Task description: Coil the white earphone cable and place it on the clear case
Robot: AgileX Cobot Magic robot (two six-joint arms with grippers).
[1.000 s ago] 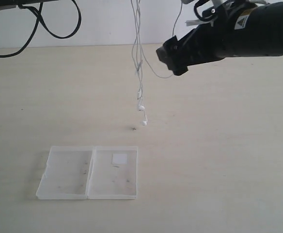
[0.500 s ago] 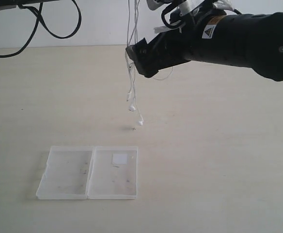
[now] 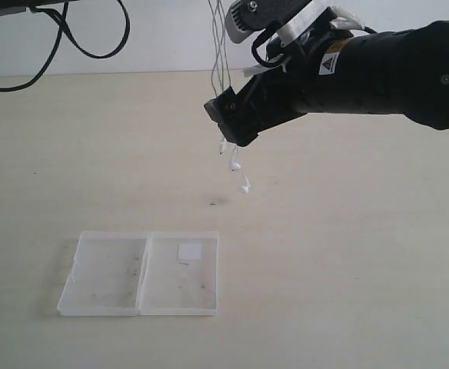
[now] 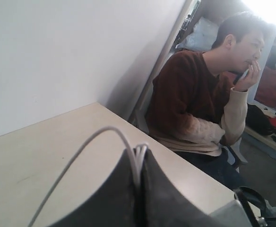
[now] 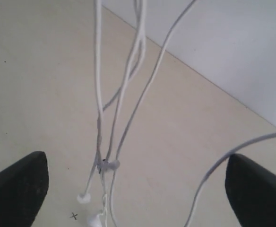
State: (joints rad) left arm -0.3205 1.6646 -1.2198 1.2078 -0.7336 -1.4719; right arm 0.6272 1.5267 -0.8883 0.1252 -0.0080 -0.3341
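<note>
The white earphone cable [image 3: 218, 54] hangs in several strands from above the exterior view. Its two earbuds [image 3: 240, 175] dangle above the table. My left gripper [image 4: 140, 150] is outside the exterior view; its wrist view shows the jaws shut on a bunch of cable [image 4: 90, 142] strands. My right gripper [image 3: 231, 123] is at the hanging strands, just above the earbuds. In its wrist view the right gripper [image 5: 138, 189] is open wide, and the cable [image 5: 99, 94] hangs between its fingers without touching them. The clear case [image 3: 105, 280] lies open and flat on the table at the front left, empty, with a white label [image 3: 189, 250] inside.
Thick black robot cables [image 3: 78, 42] loop at the upper left. A small cross mark [image 3: 212, 203] is on the table under the earbuds. A white wall runs behind the table. A seated person [image 4: 199, 104] is beside the table's edge in the left wrist view.
My right arm has swung left from the right side until its open gripper is round the hanging strands. The earbuds swayed left, then right and slightly up. The case has not moved.
</note>
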